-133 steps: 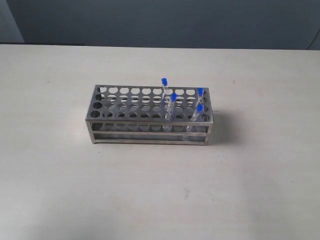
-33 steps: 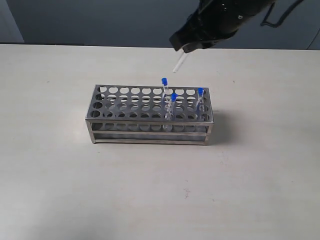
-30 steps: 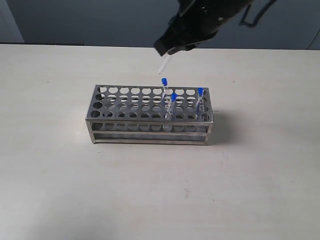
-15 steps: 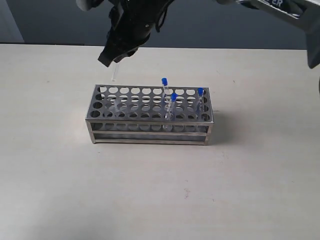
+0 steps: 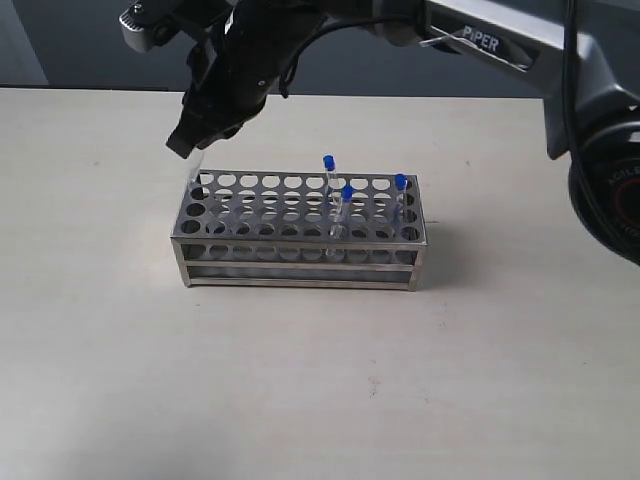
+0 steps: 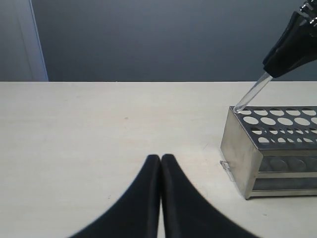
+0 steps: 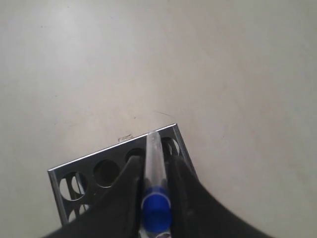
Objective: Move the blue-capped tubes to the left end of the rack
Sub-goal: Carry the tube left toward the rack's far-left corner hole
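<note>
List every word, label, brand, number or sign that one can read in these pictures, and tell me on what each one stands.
"PIPER": on the grey link of the right arm, exterior view.
Curved lettering on the black round joint at that view's right edge: cut off and too small to read.
The rack and the blue-capped tubes: no text visible.
Both wrist views: no text.

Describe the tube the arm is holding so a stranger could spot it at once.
Find the steel rack and look to its left end, where a black end effector reaches down. The clear tube slanting from it, tip at the far corner hole, is the one. The other three tubes stand in the rack's right half; this one is gripped and tilted.
</note>
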Robot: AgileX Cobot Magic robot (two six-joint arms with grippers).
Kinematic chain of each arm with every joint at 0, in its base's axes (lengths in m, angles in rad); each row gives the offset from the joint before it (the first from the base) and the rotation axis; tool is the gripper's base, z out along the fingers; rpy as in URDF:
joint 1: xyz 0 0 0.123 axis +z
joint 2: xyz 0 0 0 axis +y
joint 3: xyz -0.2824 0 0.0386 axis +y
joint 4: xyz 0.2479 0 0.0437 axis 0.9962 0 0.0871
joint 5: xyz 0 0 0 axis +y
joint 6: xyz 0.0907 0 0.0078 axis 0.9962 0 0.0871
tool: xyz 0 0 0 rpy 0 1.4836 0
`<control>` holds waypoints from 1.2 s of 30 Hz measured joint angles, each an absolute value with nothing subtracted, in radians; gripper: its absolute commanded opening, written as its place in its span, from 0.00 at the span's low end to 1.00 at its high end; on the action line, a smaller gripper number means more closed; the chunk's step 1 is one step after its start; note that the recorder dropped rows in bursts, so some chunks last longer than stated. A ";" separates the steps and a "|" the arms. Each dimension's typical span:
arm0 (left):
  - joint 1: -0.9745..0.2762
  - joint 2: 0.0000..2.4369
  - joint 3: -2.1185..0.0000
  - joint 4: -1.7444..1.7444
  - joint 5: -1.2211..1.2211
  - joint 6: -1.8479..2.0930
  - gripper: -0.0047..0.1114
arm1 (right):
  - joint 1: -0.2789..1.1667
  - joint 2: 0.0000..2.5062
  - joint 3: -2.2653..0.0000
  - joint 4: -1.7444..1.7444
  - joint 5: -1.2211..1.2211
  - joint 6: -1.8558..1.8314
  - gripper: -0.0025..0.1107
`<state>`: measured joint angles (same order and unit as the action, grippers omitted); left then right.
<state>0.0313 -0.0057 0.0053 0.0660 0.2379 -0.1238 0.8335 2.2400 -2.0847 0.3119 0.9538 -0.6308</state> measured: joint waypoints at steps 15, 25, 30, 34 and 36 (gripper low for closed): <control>0.031 -0.006 0.005 0.066 0.238 -0.124 0.05 | 0.833 2.211 -2.085 0.193 0.980 -0.613 0.01; 0.031 -0.006 0.005 0.066 0.238 -0.124 0.05 | 0.837 2.209 -2.085 0.175 1.011 -0.729 0.01; 0.031 -0.006 0.005 0.066 0.238 -0.124 0.05 | 0.837 2.209 -2.085 0.180 1.031 -0.783 0.01; 0.031 -0.006 0.005 0.066 0.238 -0.124 0.05 | 0.837 2.211 -2.085 0.189 1.040 -0.833 0.01; 0.031 -0.006 0.005 0.066 0.238 -0.124 0.05 | 0.837 2.211 -2.085 0.191 1.047 -0.848 0.01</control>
